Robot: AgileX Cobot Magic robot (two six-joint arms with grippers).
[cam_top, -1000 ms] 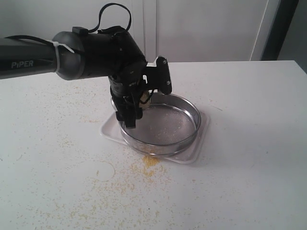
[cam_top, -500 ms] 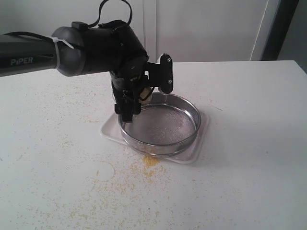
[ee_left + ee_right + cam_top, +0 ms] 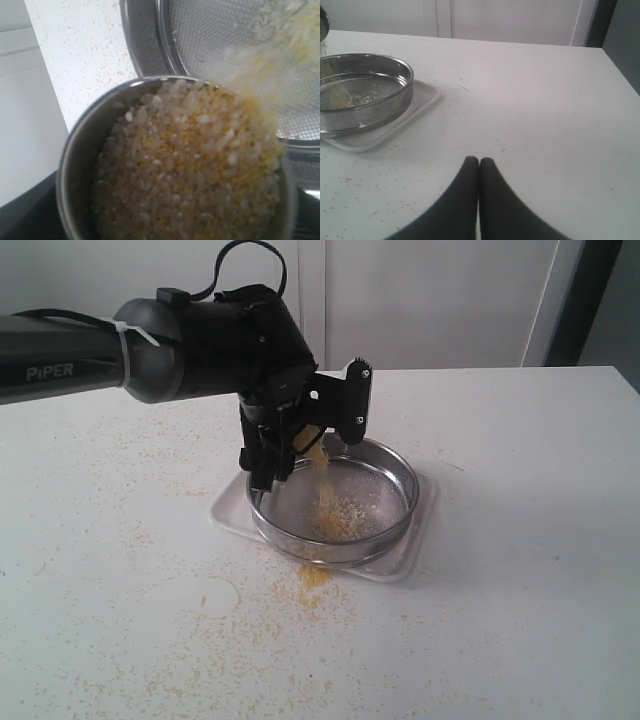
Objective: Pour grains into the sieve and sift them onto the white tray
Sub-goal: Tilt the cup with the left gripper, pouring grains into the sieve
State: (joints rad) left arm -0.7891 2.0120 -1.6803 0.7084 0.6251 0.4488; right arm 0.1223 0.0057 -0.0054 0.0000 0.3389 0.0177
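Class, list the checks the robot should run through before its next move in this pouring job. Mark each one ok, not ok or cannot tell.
1. Cup gripped by the left gripper: ok.
2. Grains falling inside the sieve: ok.
3. Sieve sitting on the white tray: ok.
4. Cup emptied: not ok, it holds plenty of grains.
5. Table free of spills: not ok, yellow granules lie scattered in front of the tray.
6. Right gripper shut and clear of the sieve: ok.
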